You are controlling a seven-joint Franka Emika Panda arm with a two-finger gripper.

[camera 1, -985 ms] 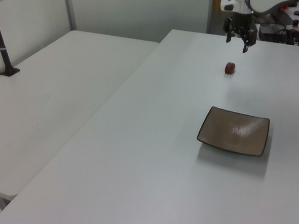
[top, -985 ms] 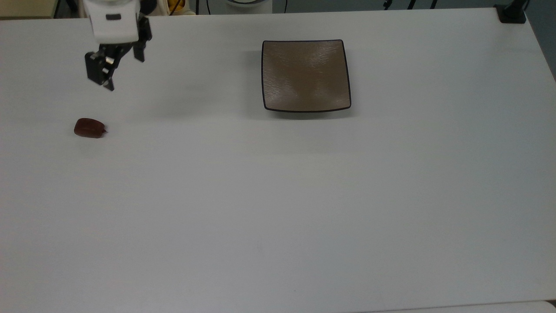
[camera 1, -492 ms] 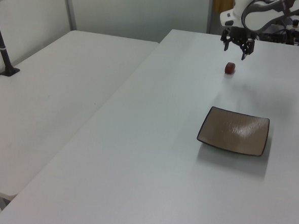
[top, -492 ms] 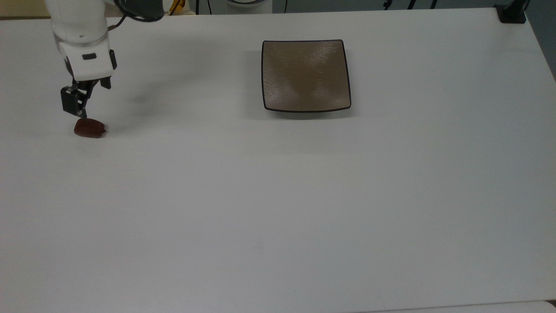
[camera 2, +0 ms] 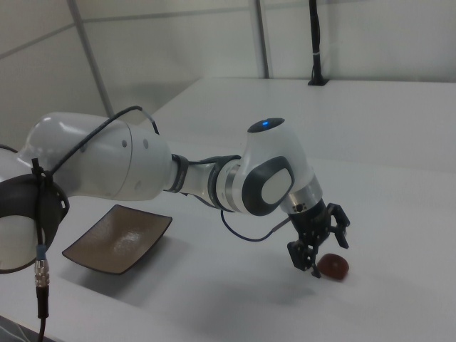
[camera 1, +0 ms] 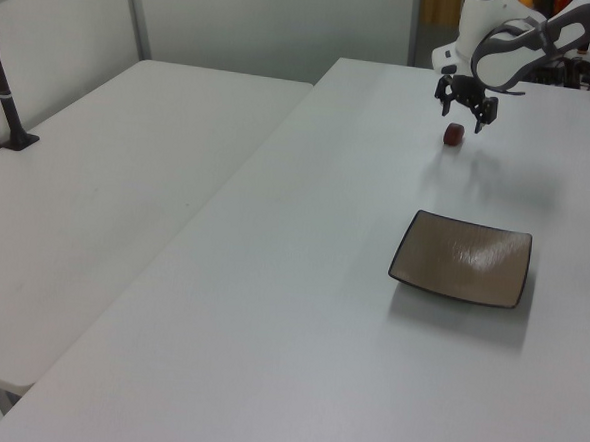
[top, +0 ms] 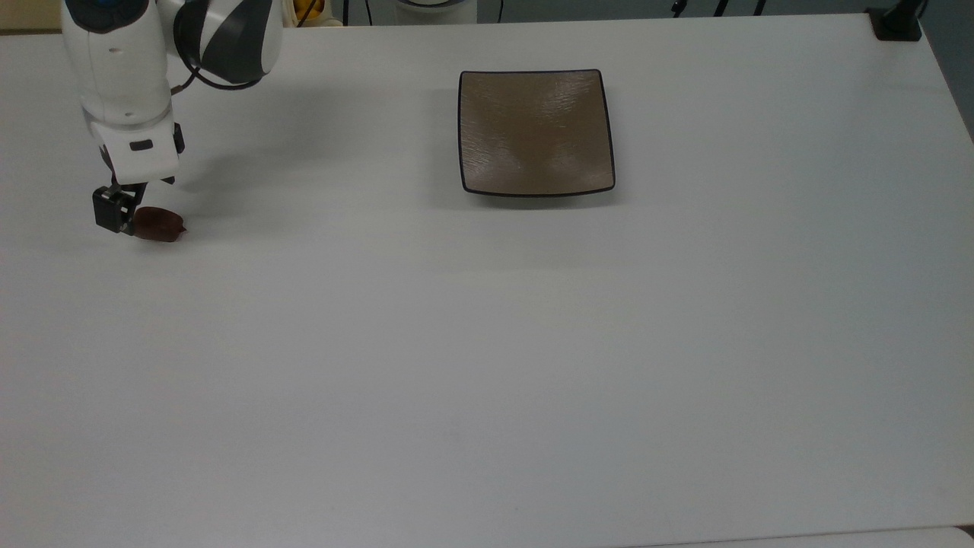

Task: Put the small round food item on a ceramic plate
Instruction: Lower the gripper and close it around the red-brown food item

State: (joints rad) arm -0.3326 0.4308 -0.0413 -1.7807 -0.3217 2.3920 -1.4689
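The small round food item (top: 157,224) lay on the white surface (top: 487,342) at the middle left of the top view, a dark reddish-brown oval lump with a slightly pointed end turned toward the top view's right. The gripper (camera 2: 319,246) had its jaws spread apart around it in the right view, one finger low beside the lump in the lower right of that frame and the other higher on the far side, with nothing held between them; whether a finger already touched the lump could not be made out. In the left view the gripper (camera 1: 467,103) sat at the upper right of the frame, just above the lump (camera 1: 454,135). The ceramic plate (top: 536,132), a square brown dish with upturned edges, stood bare in the upper middle of the top view, well apart from the lump. Judging by its size, the item was probably very light, and its smooth rounded shape suggested it might roll or squirt sideways under an off-centre pinch. The short axis across its thick middle looked like the safest place to close on, away from the tapering tip; how soft it was could not be told.
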